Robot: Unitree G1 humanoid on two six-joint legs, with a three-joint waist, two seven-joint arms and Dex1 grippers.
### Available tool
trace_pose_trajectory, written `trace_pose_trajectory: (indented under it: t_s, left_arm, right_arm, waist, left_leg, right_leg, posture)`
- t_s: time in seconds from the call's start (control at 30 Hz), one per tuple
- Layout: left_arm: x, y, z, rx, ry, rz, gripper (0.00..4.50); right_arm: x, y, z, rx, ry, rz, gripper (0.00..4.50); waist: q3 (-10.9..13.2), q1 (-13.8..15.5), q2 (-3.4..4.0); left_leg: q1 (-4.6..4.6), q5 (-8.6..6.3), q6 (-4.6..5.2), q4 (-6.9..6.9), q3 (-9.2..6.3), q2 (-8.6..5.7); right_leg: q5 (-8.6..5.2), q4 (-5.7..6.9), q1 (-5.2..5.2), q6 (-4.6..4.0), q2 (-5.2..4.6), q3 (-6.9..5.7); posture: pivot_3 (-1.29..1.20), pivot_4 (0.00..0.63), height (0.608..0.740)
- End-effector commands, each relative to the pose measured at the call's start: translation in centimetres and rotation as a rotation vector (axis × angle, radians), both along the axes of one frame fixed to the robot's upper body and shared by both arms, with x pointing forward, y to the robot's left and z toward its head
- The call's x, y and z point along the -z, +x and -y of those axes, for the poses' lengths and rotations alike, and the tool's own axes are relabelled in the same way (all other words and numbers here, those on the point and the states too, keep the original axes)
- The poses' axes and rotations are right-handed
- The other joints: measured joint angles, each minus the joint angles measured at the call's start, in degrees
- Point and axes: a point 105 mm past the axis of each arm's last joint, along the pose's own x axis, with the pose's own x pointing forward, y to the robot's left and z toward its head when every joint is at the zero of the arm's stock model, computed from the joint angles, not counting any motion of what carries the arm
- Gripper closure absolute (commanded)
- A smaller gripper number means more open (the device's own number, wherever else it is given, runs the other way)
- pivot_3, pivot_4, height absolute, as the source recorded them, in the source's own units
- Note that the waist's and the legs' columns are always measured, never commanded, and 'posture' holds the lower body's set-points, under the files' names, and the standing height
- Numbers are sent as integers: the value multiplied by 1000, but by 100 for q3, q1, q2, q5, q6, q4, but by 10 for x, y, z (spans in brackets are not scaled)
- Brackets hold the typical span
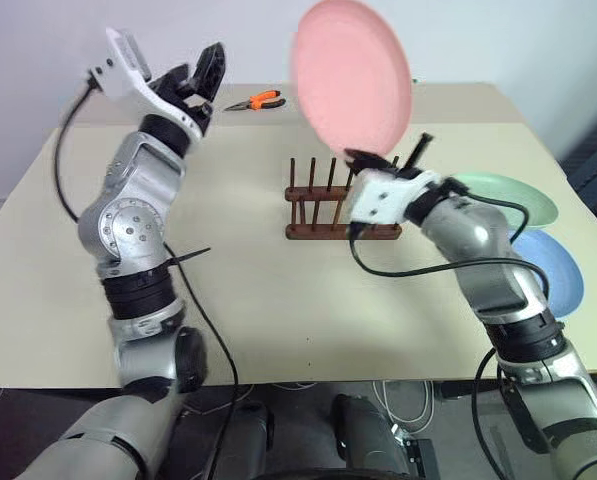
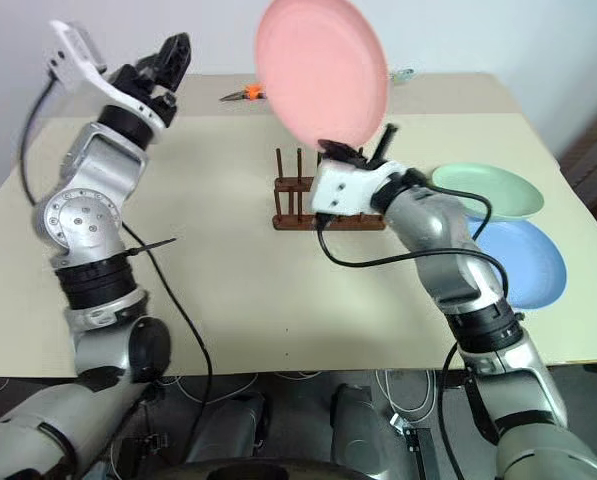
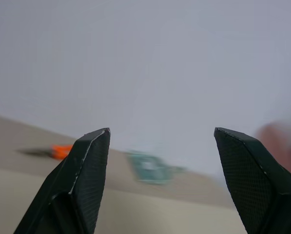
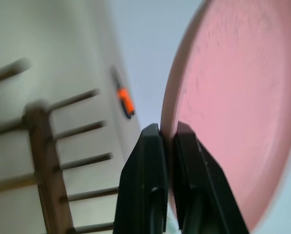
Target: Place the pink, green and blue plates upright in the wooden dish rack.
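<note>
In the head views we see the right hand (image 1: 383, 160) closed on the lower rim of the round salmon pink plate (image 1: 351, 75), which it holds upright in the air above the small dark brown wooden dish rack (image 1: 336, 207); its face looks toward us, slightly tilted. The right wrist view adds the two fingers (image 4: 147, 165) pinching the rim. The pale green plate (image 1: 508, 195) and light blue plate (image 1: 553, 270) lie flat on the beige table (image 1: 258, 300). The left hand (image 3: 160, 146) is open and empty, raised near orange-handled pliers (image 1: 256, 100).
</note>
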Motion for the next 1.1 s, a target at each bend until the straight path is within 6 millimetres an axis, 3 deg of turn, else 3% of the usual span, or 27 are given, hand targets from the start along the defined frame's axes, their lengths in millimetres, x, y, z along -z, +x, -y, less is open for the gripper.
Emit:
trace_pose_trajectory:
  t_s: [0.03,0.1,0.2,0.3,0.97,1.1]
  left_arm:
    - [49,-20,36,238,370,-9,901]
    - [77,-45,56,464,433,-49,901]
    - [115,-85,79,736,527,-112,901]
    - [134,-105,90,860,565,-150,901]
    - [150,-116,99,921,582,-191,901]
    - [152,-116,99,914,585,-197,823]
  right_arm:
    - [-31,-25,29,-165,485,-216,4500]
    - [-37,-31,42,-231,665,-304,4500]
    - [-33,-36,54,-272,764,-408,4500]
    - [-27,-38,56,-302,799,-486,4500]
    - [-4,-4,76,-339,853,-693,4500]
    - [-1,1,81,-325,840,-702,2946]
  waist:
    - [0,10,9]
    - [1,27,11]
    - [8,26,14]
    - [13,20,41]
    - [18,8,54]
    - [18,13,54]
  left_leg:
    - [3,-1,2,-2,-1,0]
    - [-3,-4,7,1,-3,0]
    - [-14,-6,11,3,-10,2]
    - [-10,-6,11,-5,-5,6]
    - [-8,-6,15,1,5,6]
    - [-8,-6,15,1,5,6]
  right_leg:
    - [0,-1,5,-2,0,0]
    - [2,-10,7,-6,-4,0]
    - [-3,-28,6,-32,-4,-4]
    - [-4,-31,5,-36,-3,-3]
    - [-1,-31,7,-26,-3,-3]
    - [0,-31,7,-25,-3,-3]
  posture:
    - [0,150,740]
    - [0,150,740]
    - [0,150,740]
    - [0,150,740]
    - [0,150,740]
    - [0,150,740]
